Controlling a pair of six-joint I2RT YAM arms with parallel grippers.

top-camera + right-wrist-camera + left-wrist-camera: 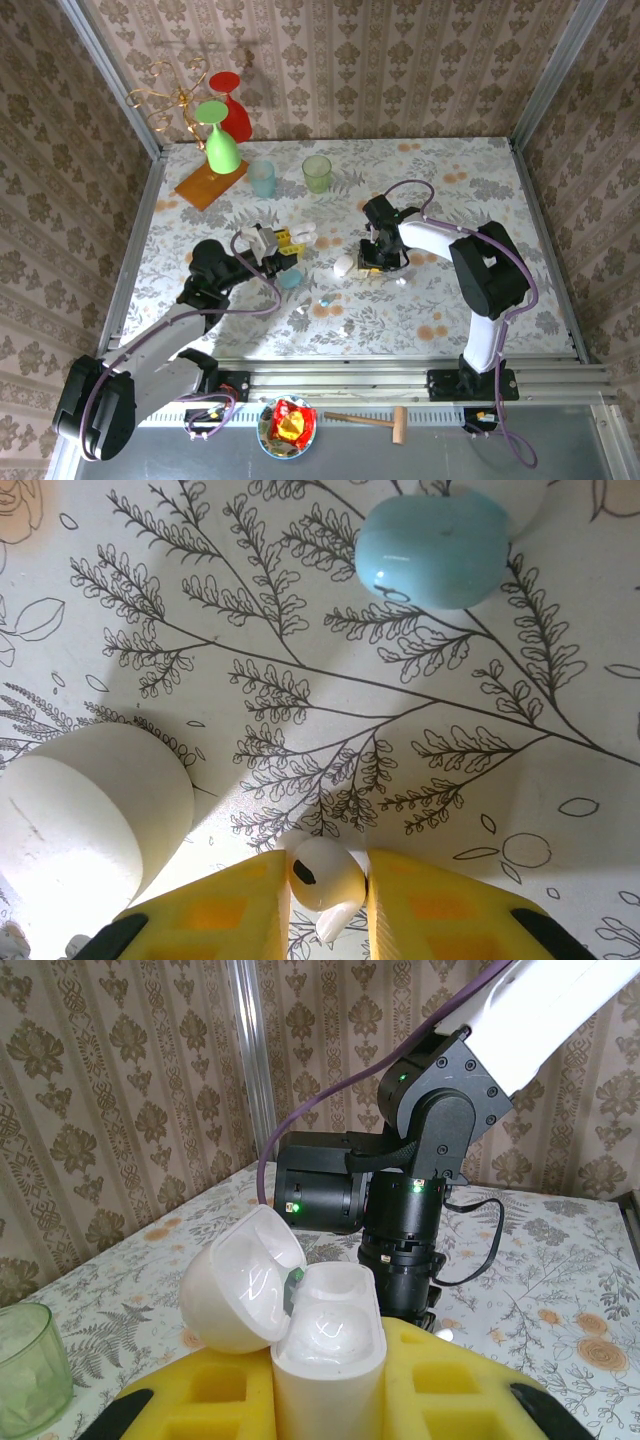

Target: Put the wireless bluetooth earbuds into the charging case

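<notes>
right gripper [328, 892] is clamping one white earbud [320, 868] with a dark dot on its bulb; the stem is disappearing between the pads [440, 920]. left gripper [330, 1395] is squeezing the open white charging case [330, 1335], hiding its base.

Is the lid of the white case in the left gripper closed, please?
No, the white case in the left gripper has its lid standing wide open.
</notes>
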